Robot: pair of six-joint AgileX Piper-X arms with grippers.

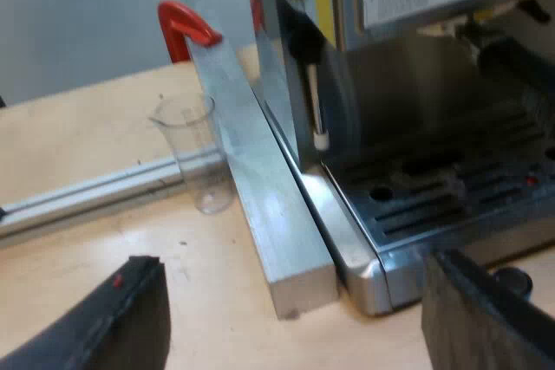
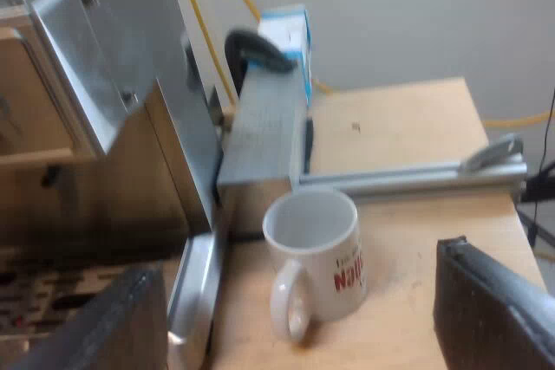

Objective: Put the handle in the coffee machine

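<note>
Espresso machine [image 1: 416,127], pale wood table [image 1: 69,136], grey wall [image 1: 78,15].
Left gripper [image 1: 290,259] spread wide, measuring glass [image 1: 198,153] ahead; right gripper [image 2: 297,259] spread wide, mug [image 2: 316,244] ahead.

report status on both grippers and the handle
Left gripper open, empty, before the espresso machine. Right gripper open, empty, mug ahead. Dark shape at machine's front, maybe the holder's handle, cannot tell. Measuring glass near machine's side.

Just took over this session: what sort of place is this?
Probably a workshop or lab bench, not a café: an espresso machine on a wooden table, a clamped aluminium bar against its side, a measuring glass and a mug.
</note>
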